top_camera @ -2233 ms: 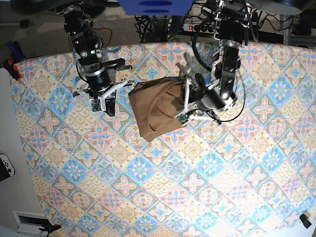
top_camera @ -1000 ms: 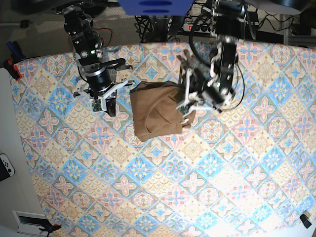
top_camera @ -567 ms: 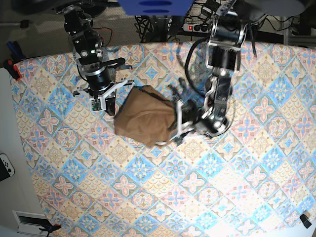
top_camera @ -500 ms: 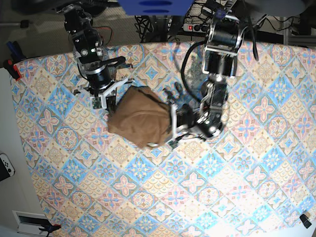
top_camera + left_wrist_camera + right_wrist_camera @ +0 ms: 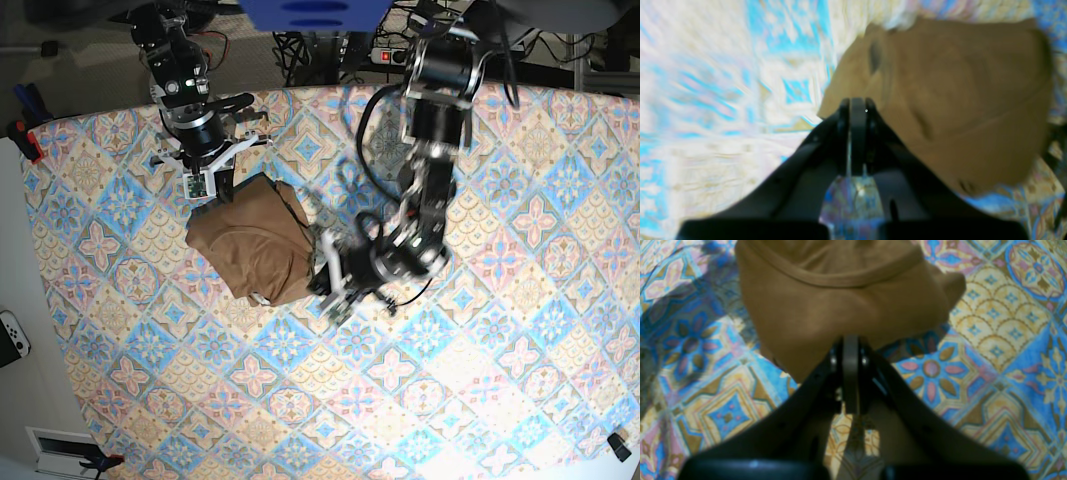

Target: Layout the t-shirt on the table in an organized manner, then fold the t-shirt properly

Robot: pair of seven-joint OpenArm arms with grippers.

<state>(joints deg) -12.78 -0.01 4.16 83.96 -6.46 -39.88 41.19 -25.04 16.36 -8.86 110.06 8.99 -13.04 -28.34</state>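
Two sets of jaws are at work: the right gripper [image 5: 222, 190], jaws closed, sits at the t-shirt's [image 5: 252, 245] far edge, while the left gripper [image 5: 325, 275], clamping the near edge, has dragged the bundle leftward across the counter [image 5: 480, 380]; still bunched, not laid out.

No text, label, brand, number or sign can be read anywhere in these views.

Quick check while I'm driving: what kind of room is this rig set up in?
Most likely a robotics lab or workshop, not a home. The table wears a patterned cloth, but behind it a power strip and tangled cables crowd the floor, and a game controller lies at the left edge.
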